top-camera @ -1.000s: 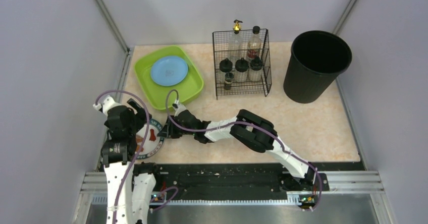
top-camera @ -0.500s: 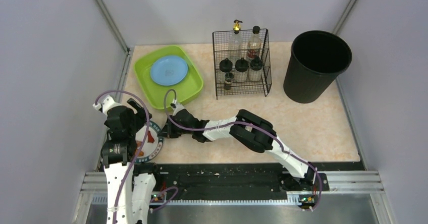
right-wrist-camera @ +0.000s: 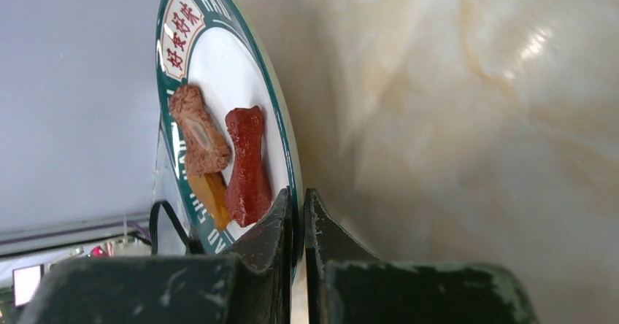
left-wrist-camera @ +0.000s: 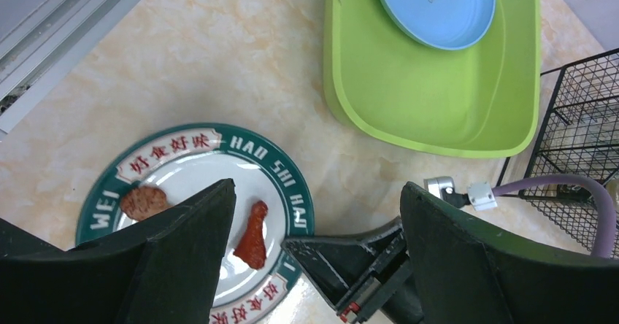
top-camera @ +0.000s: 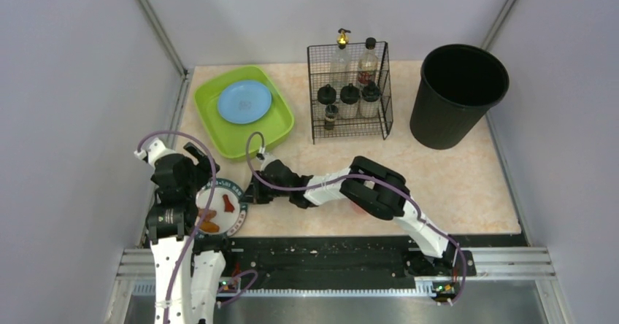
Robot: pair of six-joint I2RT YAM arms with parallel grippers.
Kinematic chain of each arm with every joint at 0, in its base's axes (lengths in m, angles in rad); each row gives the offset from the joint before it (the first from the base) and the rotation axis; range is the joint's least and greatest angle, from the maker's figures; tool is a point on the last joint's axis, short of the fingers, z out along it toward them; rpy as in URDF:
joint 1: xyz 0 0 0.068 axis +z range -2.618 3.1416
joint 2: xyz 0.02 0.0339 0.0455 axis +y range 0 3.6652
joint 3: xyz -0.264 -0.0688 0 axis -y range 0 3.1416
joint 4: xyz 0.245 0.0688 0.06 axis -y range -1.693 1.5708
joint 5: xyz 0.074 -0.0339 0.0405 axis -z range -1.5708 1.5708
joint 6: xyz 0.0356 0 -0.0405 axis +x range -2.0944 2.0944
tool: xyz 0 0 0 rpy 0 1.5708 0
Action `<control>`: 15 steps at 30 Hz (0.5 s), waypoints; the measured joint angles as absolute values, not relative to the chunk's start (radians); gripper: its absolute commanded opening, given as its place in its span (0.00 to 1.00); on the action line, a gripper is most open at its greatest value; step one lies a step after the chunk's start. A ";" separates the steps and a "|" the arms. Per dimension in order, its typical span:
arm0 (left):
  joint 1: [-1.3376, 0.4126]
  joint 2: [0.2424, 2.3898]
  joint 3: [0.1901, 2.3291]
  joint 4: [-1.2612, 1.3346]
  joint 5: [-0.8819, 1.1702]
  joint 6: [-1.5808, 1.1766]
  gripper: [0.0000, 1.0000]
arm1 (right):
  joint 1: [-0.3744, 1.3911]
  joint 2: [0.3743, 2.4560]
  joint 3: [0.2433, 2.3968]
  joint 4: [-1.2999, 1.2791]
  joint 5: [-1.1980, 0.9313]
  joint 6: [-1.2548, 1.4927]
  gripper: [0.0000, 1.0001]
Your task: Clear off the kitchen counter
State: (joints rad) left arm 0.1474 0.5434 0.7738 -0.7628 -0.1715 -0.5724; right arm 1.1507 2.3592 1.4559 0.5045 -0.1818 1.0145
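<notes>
A white plate (top-camera: 221, 207) with a green lettered rim sits at the front left of the beige stone-look kitchen counter (top-camera: 452, 185). It carries a red piece of food (top-camera: 228, 205) and an orange-brown one (top-camera: 209, 226). My right gripper (top-camera: 252, 195) is shut on the plate's right rim; in the right wrist view its fingertips (right-wrist-camera: 288, 218) pinch the rim of the plate (right-wrist-camera: 219, 83). My left gripper (top-camera: 191, 193) is open and empty high above the plate's back-left edge. In the left wrist view (left-wrist-camera: 317, 185) its jaws stand wide apart over the plate (left-wrist-camera: 197, 185).
A lime-green tub (top-camera: 277, 123) holding a blue plate (top-camera: 244, 102) stands at the back left. A black wire rack (top-camera: 349, 94) of bottles is at the back middle, and a black bin (top-camera: 456, 94) at the back right. A black rail (top-camera: 328, 255) runs along the near edge.
My right gripper has drawn the plate a little right and toward the near edge, out from under the left arm. More of the plate and its food shows. The left arm has barely moved.
</notes>
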 measured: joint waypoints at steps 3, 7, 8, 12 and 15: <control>0.147 0.542 0.774 -0.763 -0.167 -0.572 0.87 | 1.134 2.304 1.364 0.522 -0.204 1.015 0.00; 0.146 0.539 0.774 -0.763 -0.157 -0.571 0.87 | 1.102 2.227 1.259 0.529 -0.221 1.008 0.00; 0.145 0.539 0.774 -0.762 -0.153 -0.570 0.87 | 1.093 2.207 1.236 0.529 -0.224 1.000 0.00; 0.145 0.538 0.774 -0.763 -0.126 -0.556 0.88 | 1.060 2.130 1.157 0.527 -0.230 0.972 0.00; 0.145 0.538 0.774 -0.763 -0.102 -0.544 0.87 | 1.036 2.080 1.107 0.515 -0.237 0.957 0.00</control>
State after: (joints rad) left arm 0.1448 0.5381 0.7738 -0.7628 -0.1020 -0.5438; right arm 1.0363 2.0796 1.1069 0.5152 -0.2367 0.9573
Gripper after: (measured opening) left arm 0.874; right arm 0.030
